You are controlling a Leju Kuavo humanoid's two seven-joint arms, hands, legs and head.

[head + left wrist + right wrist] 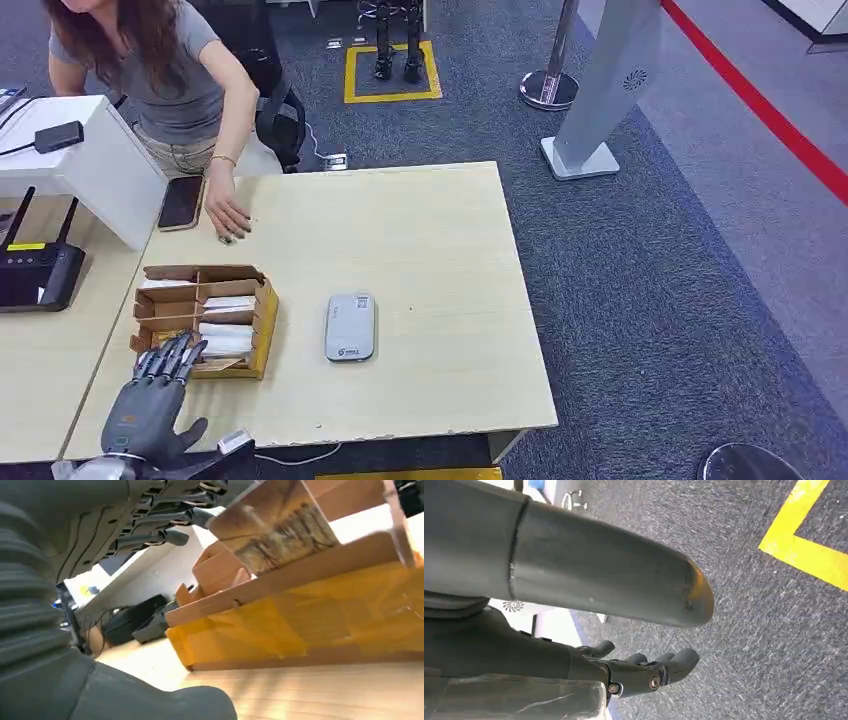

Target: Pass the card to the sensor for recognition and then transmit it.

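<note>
A: What is sitting under the hand right now?

B: The pale wooden table point(420, 240) is carrying everything. Just ahead of the left hand point(150, 400) the open brown cardboard box with dividers point(262, 320) is standing, and the white cards point(228, 340) are standing on edge in its compartments, their long sides running across the hand's reach.

A: And the sensor?

B: The flat grey rounded reader point(350, 327) is lying beside the box, off to the hand's right and well clear of the fingers, its long axis pointing away from the robot.

A: How is the hand set?

B: The left hand is holding nothing; its fingers point(172, 357) are stretching out, slightly apart, over the near edge of the box, just above the nearest cards. In the left wrist view the fingers point(165, 517) are hanging over the box's taped yellow wall point(300, 625).

A: The other one?

B: The right hand point(644, 672) is hanging over grey carpet, fingers open and holding nothing. So I judge the left is the nearer hand, and the coming move is a short dip forward and down.
</note>
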